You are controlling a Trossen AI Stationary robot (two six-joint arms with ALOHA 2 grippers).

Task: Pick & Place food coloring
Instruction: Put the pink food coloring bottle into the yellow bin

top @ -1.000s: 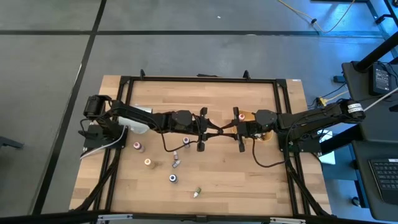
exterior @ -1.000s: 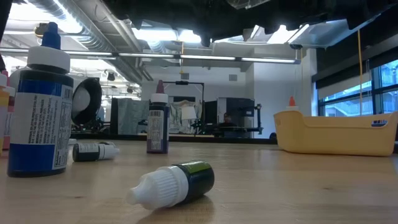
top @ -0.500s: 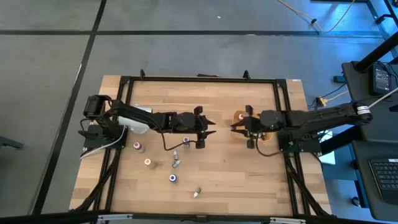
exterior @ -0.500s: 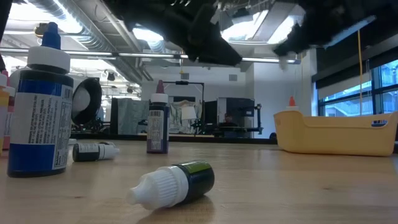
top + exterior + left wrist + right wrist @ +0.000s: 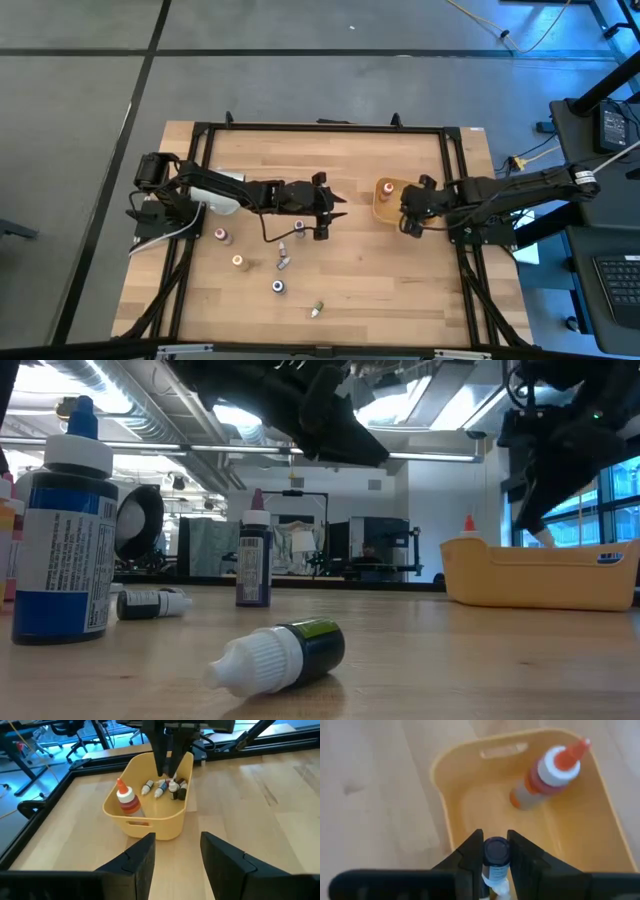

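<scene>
Since one second ago, your right tool [image 5: 412, 208] has drawn back from the middle of the tabletop [image 5: 350, 270] and now hangs over the yellow tray [image 5: 385, 197]. Your left tool [image 5: 333, 212] has drawn back a little too and now waits above the tabletop, on the tray's side toward the left arm.

You can see in the right wrist view that the right tool [image 5: 492, 851] is closed on a small dark bottle [image 5: 496, 854], which points down into the tray [image 5: 445, 775]. Inside the tray, an orange-capped bottle [image 5: 547, 772] stands at the end away from the tool.

In the left wrist view, the fingers [image 5: 145, 857] of the left tool stand apart, with nothing between them. The same view shows the orange-capped bottle [image 5: 127, 802] at one end of the tray [image 5: 150, 820] and several small bottles [image 5: 165, 787] lying at the other end, under the right tool.

Well apart from the tray, beyond the left tool, seven bottles remain on the tabletop. One is near the left tool [image 5: 299, 225], and the others are farther away [image 5: 222, 236] [image 5: 238, 261] [image 5: 283, 263] [image 5: 278, 287]. A green bottle [image 5: 316, 310] lies on its side.
</scene>
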